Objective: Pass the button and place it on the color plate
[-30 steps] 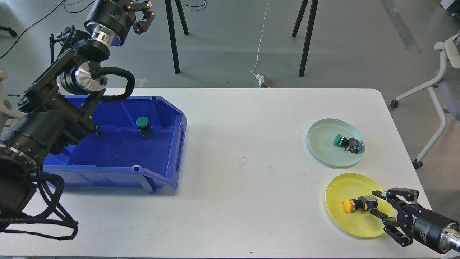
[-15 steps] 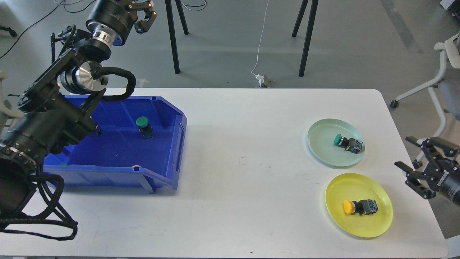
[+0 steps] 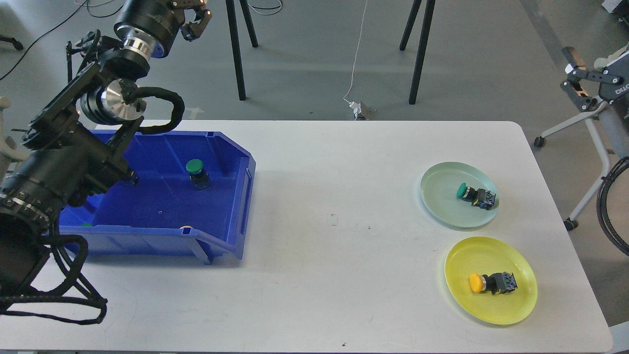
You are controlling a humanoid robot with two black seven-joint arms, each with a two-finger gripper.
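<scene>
A yellow button [image 3: 475,282] with a dark body lies on its side on the yellow plate [image 3: 511,307] at the front right. A green button [image 3: 462,191] lies on the pale green plate [image 3: 442,206] behind it. Another green button [image 3: 195,167] stands upright in the blue bin [image 3: 236,216] at the left. My right gripper [image 3: 568,70] is open and empty, raised beyond the table's right edge, far from both plates. My left gripper [image 3: 194,12] is high at the top left behind the bin; it looks open and empty, and the frame edge partly cuts it off.
My left arm [image 3: 64,162] covers the bin's left part. Small bits of a green thing [image 3: 86,224] and a pale thing [image 3: 185,227] show at the bin's front wall. A chair [image 3: 604,113] stands right of the table. Tripod legs [image 3: 417,54] stand behind the white table [image 3: 334,275].
My right gripper let go of the yellow button on the yellow plate, then drew back to the right and rose off the table. The left arm shifted slightly.
</scene>
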